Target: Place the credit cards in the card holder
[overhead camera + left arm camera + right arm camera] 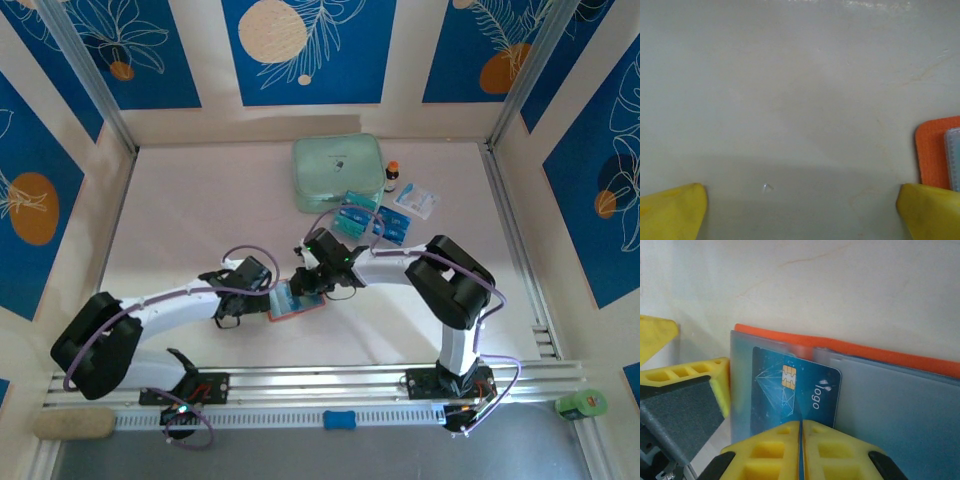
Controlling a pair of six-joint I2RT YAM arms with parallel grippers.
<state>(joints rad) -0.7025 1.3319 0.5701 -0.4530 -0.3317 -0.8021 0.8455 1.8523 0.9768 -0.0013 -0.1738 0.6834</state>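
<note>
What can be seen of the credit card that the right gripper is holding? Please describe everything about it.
The credit card is a small, flat, teal-blue rectangle with rounded corners, and it looks like glossy plastic. Its face carries a gold chip, a web of pale lines and the white word "logo". The right gripper is shut on its near edge. The card lies flat against the frosted grey inside of the open orange card holder. Its far edge seems to pass under a frosted pocket, but how far is unclear.

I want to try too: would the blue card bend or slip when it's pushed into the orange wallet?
Probably stiff: the blue card stands flat and straight, pinched by the right tool. Likely light, being so thin. Its smooth face might slip.
</note>
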